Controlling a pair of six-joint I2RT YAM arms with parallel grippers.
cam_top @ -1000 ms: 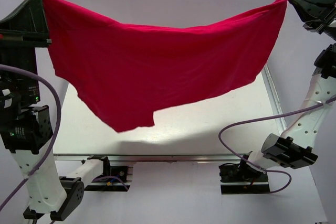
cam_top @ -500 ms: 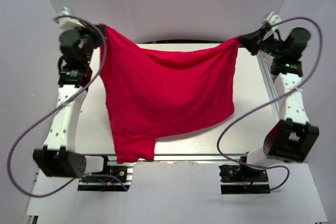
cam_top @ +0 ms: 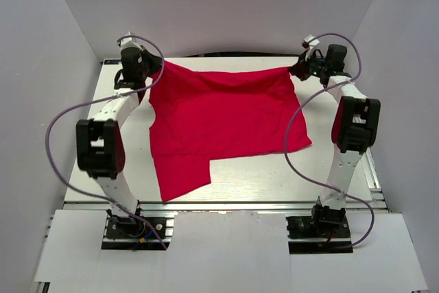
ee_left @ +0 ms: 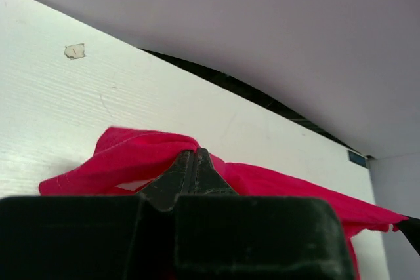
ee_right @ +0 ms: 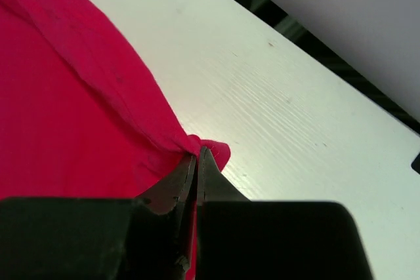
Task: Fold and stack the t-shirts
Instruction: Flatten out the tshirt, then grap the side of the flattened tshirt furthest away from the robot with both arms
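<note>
The red t-shirt (cam_top: pixel 219 118) is spread over the white table (cam_top: pixel 240 176), its near left part reaching toward the front edge. My left gripper (cam_top: pixel 159 68) is shut on the shirt's far left corner, raised above the table's back. In the left wrist view the closed jaws pinch a bunched fold of the shirt (ee_left: pixel 131 155). My right gripper (cam_top: pixel 293 68) is shut on the far right corner. In the right wrist view the shirt (ee_right: pixel 72 109) runs off to the left from the closed gripper (ee_right: pixel 198 155).
Grey walls (cam_top: pixel 226 5) close in the table on three sides. Both arms stretch out along the table's side edges, with purple cables (cam_top: pixel 68 111) looping beside them. A metal rail (cam_top: pixel 370 169) runs along the right edge. A small chip (ee_left: pixel 74 51) marks the table surface.
Both grippers have moved away from the camera and down toward the table's far edge, carrying the shirt. The shirt hung in the air before; now its near part lies on the table, its far edge still held up.
</note>
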